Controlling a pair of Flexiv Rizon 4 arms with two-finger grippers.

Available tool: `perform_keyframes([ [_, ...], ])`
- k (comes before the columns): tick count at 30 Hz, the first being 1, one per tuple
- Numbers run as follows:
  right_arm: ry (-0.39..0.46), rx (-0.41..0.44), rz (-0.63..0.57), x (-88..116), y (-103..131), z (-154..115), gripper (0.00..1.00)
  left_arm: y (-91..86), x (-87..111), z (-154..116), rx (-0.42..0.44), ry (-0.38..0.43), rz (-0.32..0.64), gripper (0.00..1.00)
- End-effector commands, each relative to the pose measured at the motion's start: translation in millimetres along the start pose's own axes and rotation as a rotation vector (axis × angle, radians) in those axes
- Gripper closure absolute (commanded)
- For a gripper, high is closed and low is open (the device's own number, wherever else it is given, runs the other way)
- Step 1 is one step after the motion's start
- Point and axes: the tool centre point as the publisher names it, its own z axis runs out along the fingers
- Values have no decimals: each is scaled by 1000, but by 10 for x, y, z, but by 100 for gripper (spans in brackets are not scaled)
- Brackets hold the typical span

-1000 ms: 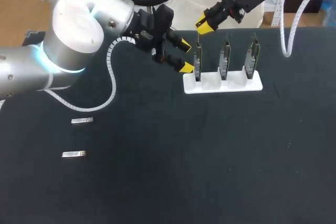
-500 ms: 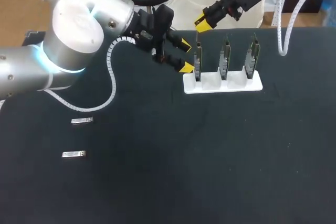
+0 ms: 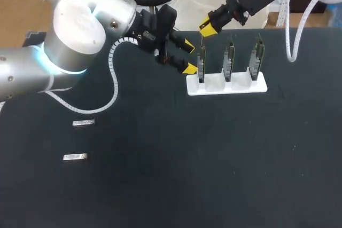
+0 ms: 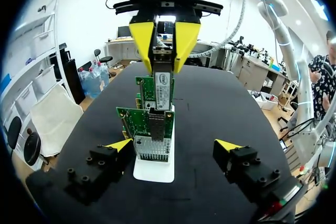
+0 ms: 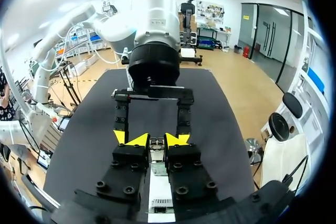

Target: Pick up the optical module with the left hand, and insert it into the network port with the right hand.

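My right gripper [image 3: 207, 25] is shut on a silver optical module [image 4: 163, 64], held upright over the leftmost of three green network cards [image 3: 201, 63]. The cards stand on edge in a white stand [image 3: 235, 86]. In the right wrist view the module [image 5: 156, 147] sits pinched between the yellow fingertips [image 5: 131, 139], with the stand [image 5: 160, 198] below. My left gripper [image 3: 188, 57] is open beside that same card, empty, its tips either side of the card's edge [image 4: 149, 132]. I cannot tell whether the module's lower end touches a port.
Two more silver modules [image 3: 83, 123] [image 3: 75, 157] lie on the black table at the left. My left arm and its white cable [image 3: 115, 86] stretch over the table's back left. The right arm's cable [image 3: 291, 36] hangs at the back right.
The right gripper, still holding the module, has shifted slightly above the leftmost card, and its cable has swung a little. The left arm has not moved.
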Motion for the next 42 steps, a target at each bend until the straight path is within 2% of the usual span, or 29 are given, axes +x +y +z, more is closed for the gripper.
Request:
perform_keyframes([
  [1, 0, 22, 1, 15, 58, 10, 100, 15, -9, 6, 3, 5, -1, 0],
  [19, 1, 51, -29, -56, -2, -21, 100, 15, -9, 6, 3, 5, -1, 0],
  [42, 25, 40, -36, 5, -56, 26, 100, 15, -9, 6, 3, 5, -1, 0],
])
